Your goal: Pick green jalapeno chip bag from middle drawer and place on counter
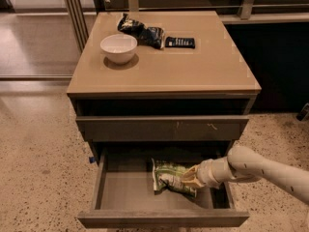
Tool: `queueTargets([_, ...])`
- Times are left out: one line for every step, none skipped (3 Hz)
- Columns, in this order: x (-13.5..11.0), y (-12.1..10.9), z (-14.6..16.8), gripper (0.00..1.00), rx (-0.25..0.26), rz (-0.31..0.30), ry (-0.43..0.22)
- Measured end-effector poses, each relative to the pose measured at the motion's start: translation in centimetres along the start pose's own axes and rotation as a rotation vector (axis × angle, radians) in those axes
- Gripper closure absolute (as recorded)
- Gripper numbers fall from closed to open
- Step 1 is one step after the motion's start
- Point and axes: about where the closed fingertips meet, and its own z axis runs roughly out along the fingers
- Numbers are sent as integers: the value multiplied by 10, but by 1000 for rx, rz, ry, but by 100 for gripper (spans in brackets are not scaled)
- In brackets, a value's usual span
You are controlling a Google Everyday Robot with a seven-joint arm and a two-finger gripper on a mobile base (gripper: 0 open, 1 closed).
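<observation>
One green jalapeno chip bag [169, 179], one black-and-blue snack bag [142, 32], one white bowl [119, 47], one flat black packet [180, 42], one gripper [189, 177] lower right of centre.

Arm [263, 166] extends from right, end effector [189, 178] low.

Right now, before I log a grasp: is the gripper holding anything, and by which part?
Cannot be told: the gripper meets the right end of the chip bag inside the drawer.

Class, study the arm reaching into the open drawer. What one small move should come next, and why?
Probably a short lift straight up: the gripper sits at the right end of the green jalapeno chip bag, which lies on the middle drawer floor, well below the counter. Grip unconfirmed.
</observation>
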Motion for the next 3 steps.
queueTargets([11,-6,14,37,-8,16,1])
queueTargets([16,-10,24,27,-13,23,0])
queueTargets([19,-13,32,26,-9,15,-3])
